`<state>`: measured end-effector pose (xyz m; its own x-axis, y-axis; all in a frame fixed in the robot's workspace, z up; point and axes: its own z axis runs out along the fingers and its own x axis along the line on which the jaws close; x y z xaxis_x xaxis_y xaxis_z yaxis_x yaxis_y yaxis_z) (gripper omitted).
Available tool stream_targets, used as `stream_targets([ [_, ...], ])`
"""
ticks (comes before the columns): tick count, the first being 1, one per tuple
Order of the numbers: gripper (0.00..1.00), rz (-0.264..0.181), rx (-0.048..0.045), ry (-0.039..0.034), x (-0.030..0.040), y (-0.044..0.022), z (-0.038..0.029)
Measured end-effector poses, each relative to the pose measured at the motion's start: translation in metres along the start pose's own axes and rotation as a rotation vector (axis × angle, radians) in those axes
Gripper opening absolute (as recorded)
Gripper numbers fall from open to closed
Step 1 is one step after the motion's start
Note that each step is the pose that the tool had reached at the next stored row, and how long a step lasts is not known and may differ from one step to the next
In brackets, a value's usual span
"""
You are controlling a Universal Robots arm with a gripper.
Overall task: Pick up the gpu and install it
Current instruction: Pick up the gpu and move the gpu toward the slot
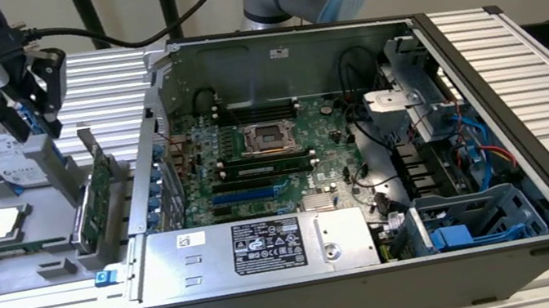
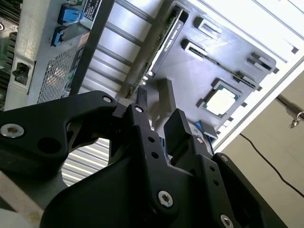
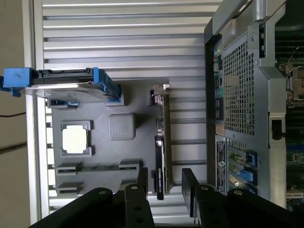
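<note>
Gripper (image 3: 166,176) hangs above the graphics card (image 3: 160,133), fingers apart and empty. It stands on edge in a grey tray (image 3: 137,152).

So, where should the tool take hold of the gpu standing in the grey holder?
Take the gpu by its free top edge, coming straight down from above and closing across its two flat faces. It stands thin and on edge in the grey holder, so only the top edge and the faces are open.

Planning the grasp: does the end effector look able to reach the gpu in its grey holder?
Probably yes: the end effector is open, the gpu stands on edge with its upper edge bare, and the hard drive sits apart from it.
</note>
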<state>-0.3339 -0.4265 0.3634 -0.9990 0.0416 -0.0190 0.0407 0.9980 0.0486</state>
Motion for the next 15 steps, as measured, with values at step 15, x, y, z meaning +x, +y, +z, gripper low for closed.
stream_targets([
  [15, 1.00, 0.000, -0.0001, -0.0001, 0.0001, -0.0002, 0.0043],
])
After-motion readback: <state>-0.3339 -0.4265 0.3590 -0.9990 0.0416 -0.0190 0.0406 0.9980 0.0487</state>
